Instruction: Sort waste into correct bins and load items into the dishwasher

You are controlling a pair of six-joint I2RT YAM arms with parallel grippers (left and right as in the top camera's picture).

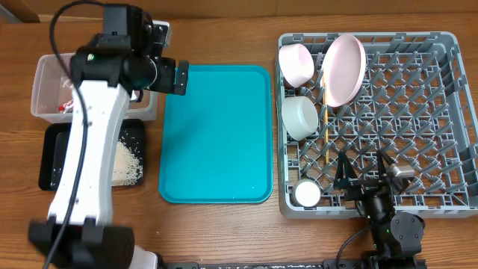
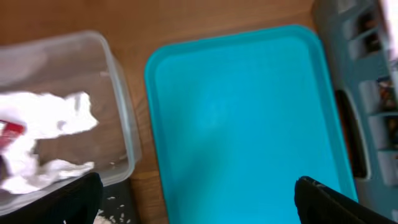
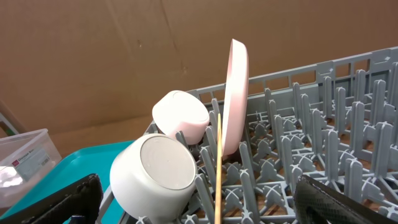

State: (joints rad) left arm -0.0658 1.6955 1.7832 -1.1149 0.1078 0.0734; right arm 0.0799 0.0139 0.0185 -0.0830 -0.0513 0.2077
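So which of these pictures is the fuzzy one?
The left wrist view is soft all over: the teal tray and tissue smear; the right wrist view shows the plate crisply; overhead is sharp, evenly lit.

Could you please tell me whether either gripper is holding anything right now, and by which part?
Nothing is held: the left gripper and the right gripper both stand open and empty.

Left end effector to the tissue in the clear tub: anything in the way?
Only the wall of the clear tub stands between the open left end effector, over the teal tray, and the tissue. From above, nothing visible blocks it.
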